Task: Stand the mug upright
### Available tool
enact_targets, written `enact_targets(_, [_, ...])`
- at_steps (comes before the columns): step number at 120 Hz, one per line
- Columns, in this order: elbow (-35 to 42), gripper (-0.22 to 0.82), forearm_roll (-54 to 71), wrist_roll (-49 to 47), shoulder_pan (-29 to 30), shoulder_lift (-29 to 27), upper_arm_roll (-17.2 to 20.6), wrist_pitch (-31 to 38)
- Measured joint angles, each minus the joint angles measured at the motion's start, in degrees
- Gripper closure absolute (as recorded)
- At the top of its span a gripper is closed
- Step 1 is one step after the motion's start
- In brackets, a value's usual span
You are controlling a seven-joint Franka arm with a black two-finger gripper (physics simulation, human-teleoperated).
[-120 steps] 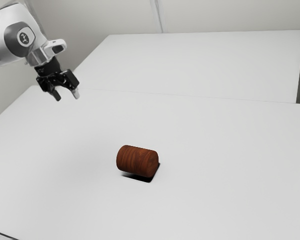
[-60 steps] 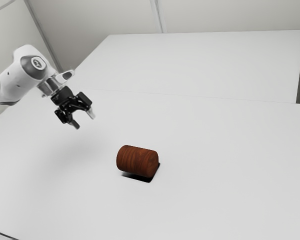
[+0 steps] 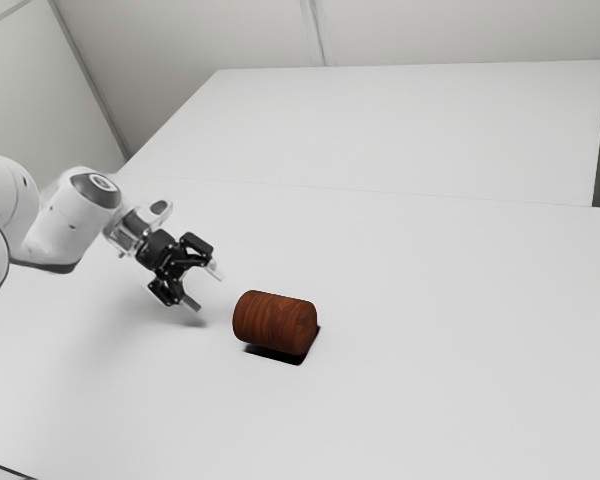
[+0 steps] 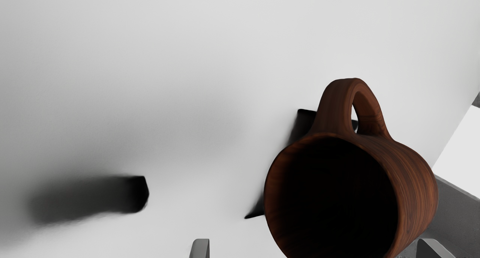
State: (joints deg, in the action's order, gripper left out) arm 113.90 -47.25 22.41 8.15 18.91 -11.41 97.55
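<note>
Just beyond the claw [image 3: 207, 291] lies the mug [image 3: 274, 321].

Reddish brown on the mug [image 4: 414, 175], with fine darker wood grain in curved streaks over the outside; the same grained brown on its handle [image 4: 332, 108]. Warm brown just inside the rim, fading to black deep within. Plain pale grey, almost white, across the tabletop [image 3: 430, 350], with black in the shadow [image 3: 298, 359] beneath the mug. White on the arm [image 3: 68, 228], with a dark grey band near the wrist; black on the gripper [image 3: 207, 289], grey on its fingers [image 4: 201, 248]. Light grey on the wall [image 3: 170, 60].
</note>
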Motion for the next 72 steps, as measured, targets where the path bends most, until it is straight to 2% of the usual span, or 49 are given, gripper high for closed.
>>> enact_targets(72, [2.53,0.0,-13.55,2.0,-2.29,0.87,2.27,-0.11])
